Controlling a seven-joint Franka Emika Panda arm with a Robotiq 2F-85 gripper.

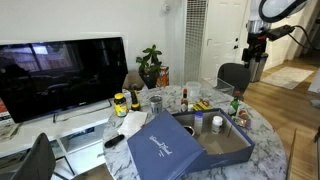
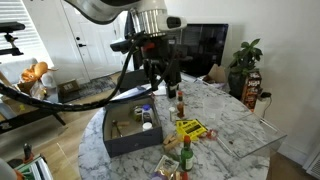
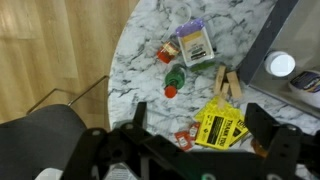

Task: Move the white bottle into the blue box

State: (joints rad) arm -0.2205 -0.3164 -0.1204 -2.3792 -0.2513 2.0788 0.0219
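Observation:
The blue box (image 1: 228, 150) stands open on the marble table, its lid (image 1: 160, 146) leaning against its left side. It also shows in an exterior view (image 2: 128, 143) and at the right edge of the wrist view (image 3: 262, 45). A small white bottle (image 3: 282, 65) stands upright inside the box, also seen in both exterior views (image 1: 216, 124) (image 2: 148, 125). My gripper (image 3: 200, 125) is open and empty. It hangs high above the table beside the box in both exterior views (image 2: 163, 72) (image 1: 252, 48).
Below the gripper lie a yellow packet (image 3: 222, 125), red sauce packets (image 3: 185, 138), a green red-capped bottle (image 3: 175, 80), wooden pegs (image 3: 228, 82) and a labelled jar (image 3: 192, 45). A television (image 1: 60, 75), a plant (image 1: 150, 65) and chairs surround the table.

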